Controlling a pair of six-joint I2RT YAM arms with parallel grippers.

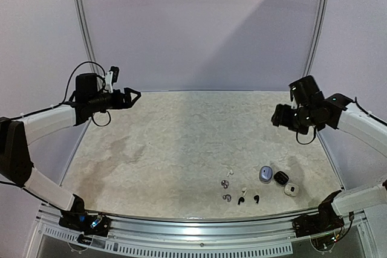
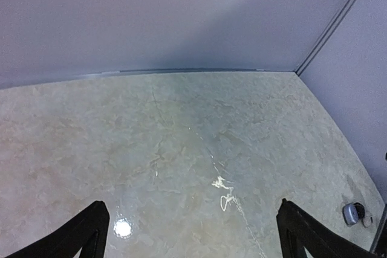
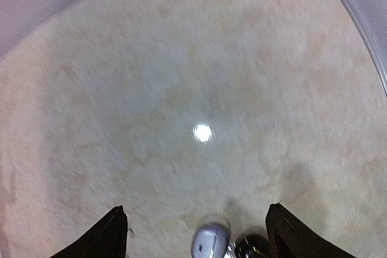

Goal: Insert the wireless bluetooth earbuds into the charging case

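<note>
Top external: tiny loose earbuds (image 1: pixel 225 183) lie near a rounded grey case (image 1: pixel 265 174). Left claw (image 1: pixel 134 95) and right claw (image 1: pixel 276 116) hover wide, empty.

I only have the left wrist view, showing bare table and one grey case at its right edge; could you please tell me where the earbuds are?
Observer: In the top view the earbuds lie loose on the table near its front edge, left of the grey case.
Operator: Thank you; are there other cases?
Observer: Yes, a black case and a white case sit right of the grey one.
Operator: And the other arm?
Observer: The right gripper is open, raised off the table, with the grey case showing between its fingers in its wrist view.
</note>
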